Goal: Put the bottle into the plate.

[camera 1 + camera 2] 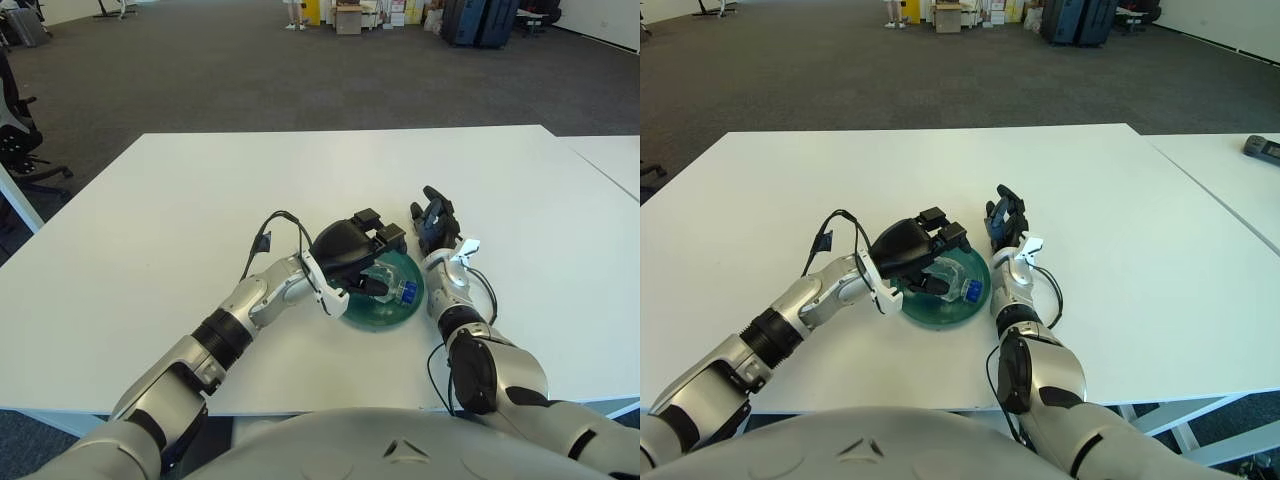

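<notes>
A dark green plate (376,319) sits on the white table (200,220) near its front edge. A clear bottle (391,282) with a blue cap (406,293) lies on its side inside the plate. My left hand (378,255) hovers over the plate's left part, its upper fingers (366,217) lifted and spread above the bottle while the thumb stays low beside it. It hides the bottle's far end. My right hand (433,220) shows just right of the plate with its fingers stretched out and nothing in them.
A second white table (1240,190) stands to the right with a small dark object (1262,147) on it. A black office chair (15,130) is at the far left. Grey carpet and stacked boxes lie beyond the table's far edge.
</notes>
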`<action>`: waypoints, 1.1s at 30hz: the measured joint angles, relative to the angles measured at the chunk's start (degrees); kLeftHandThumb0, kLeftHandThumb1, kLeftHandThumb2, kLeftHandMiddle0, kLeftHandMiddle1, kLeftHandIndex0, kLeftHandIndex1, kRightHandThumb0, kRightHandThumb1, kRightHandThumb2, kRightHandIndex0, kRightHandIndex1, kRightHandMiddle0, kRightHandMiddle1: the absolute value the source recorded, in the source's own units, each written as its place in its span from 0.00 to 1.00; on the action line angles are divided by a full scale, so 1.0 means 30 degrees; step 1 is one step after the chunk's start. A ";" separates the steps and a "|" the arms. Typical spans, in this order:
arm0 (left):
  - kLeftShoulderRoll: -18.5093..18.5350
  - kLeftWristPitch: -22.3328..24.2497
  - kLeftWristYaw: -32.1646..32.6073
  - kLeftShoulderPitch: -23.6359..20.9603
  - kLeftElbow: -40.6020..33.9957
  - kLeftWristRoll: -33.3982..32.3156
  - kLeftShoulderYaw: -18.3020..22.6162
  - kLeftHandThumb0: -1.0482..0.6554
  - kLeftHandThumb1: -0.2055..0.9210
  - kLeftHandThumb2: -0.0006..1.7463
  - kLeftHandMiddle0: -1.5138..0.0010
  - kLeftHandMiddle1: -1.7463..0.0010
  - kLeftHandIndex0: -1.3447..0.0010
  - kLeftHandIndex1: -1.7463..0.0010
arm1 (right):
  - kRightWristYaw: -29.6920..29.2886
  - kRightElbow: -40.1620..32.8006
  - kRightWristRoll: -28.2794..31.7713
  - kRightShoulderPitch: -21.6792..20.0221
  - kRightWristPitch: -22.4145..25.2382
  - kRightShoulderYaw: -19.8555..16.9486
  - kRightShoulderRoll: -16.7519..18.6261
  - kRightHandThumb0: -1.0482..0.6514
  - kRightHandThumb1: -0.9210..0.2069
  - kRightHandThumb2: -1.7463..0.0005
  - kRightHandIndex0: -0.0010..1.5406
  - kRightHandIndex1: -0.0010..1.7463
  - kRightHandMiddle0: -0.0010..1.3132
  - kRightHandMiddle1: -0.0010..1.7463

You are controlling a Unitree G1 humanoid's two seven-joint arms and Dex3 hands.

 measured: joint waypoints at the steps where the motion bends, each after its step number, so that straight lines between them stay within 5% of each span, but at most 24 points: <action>1: 0.0071 0.0098 -0.0256 0.0017 -0.0331 0.0000 0.0000 0.00 1.00 0.55 0.87 0.86 1.00 0.50 | -0.0133 0.0004 -0.0060 0.0069 -0.0252 0.0043 0.0037 0.29 0.00 0.55 0.23 0.01 0.00 0.46; 16: 0.0213 0.1121 -0.1429 0.0997 -0.2629 -0.0295 0.0404 0.00 1.00 0.57 0.89 0.95 1.00 0.54 | -0.1715 0.0814 -0.2163 0.0199 -0.1574 0.1431 -0.0247 0.25 0.00 0.59 0.22 0.00 0.00 0.37; 23: -0.0210 -0.0354 -0.0011 0.0688 -0.0647 -0.2008 0.1301 0.00 1.00 0.53 0.77 0.91 1.00 0.48 | -0.1665 0.0458 -0.3390 0.0763 -0.1523 0.2760 -0.1080 0.21 0.00 0.53 0.19 0.00 0.00 0.29; 27: -0.0746 -0.1838 0.1233 -0.0059 0.2429 -0.3584 0.2156 0.02 1.00 0.46 0.69 0.75 0.98 0.38 | -0.1237 0.0135 -0.3414 0.0883 -0.1585 0.2900 -0.1096 0.20 0.00 0.52 0.19 0.00 0.00 0.32; 30: -0.1472 -0.3110 0.1532 -0.0494 0.4810 -0.5649 0.3072 0.07 1.00 0.39 0.70 0.56 0.93 0.33 | -0.0756 0.0092 -0.3172 0.0852 -0.1537 0.2794 -0.1087 0.20 0.00 0.51 0.18 0.00 0.00 0.35; 33: -0.2262 -0.4234 0.1360 -0.0749 0.7041 -0.8012 0.4200 0.11 1.00 0.34 0.70 0.48 0.89 0.30 | -0.0403 0.0085 -0.2930 0.0768 -0.1527 0.2607 -0.1085 0.20 0.00 0.51 0.18 0.00 0.00 0.37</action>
